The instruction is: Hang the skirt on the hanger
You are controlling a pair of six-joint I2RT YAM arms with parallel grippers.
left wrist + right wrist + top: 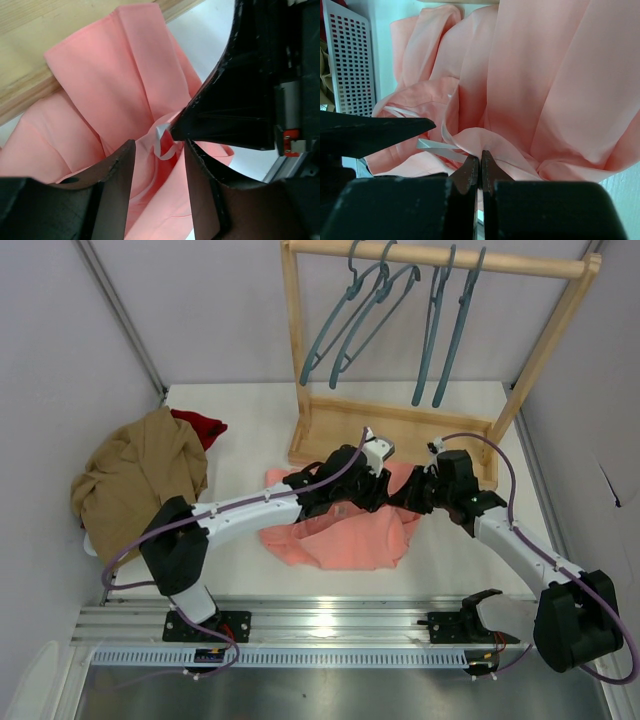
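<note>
Skirt (345,535) grab looks sketchy

It's bunched on the table (250,410) by the rack base (400,425). So the right gripper (480,162) is clamped on a fold, the left gripper (157,165) half open around a white loop (162,142). It might catch only that loop and slip.

Both arms same build: left arm (245,508) and right arm (515,545) have white tube links and chunky black joint housings. A purple cable (480,437) loops along each. Left pincer (157,167): matte black fingers, flat inner faces, rough edges. Right pincer (480,162): black tapered fingers; body carries a silver block (286,105) with a small red tab (289,135).
</note>
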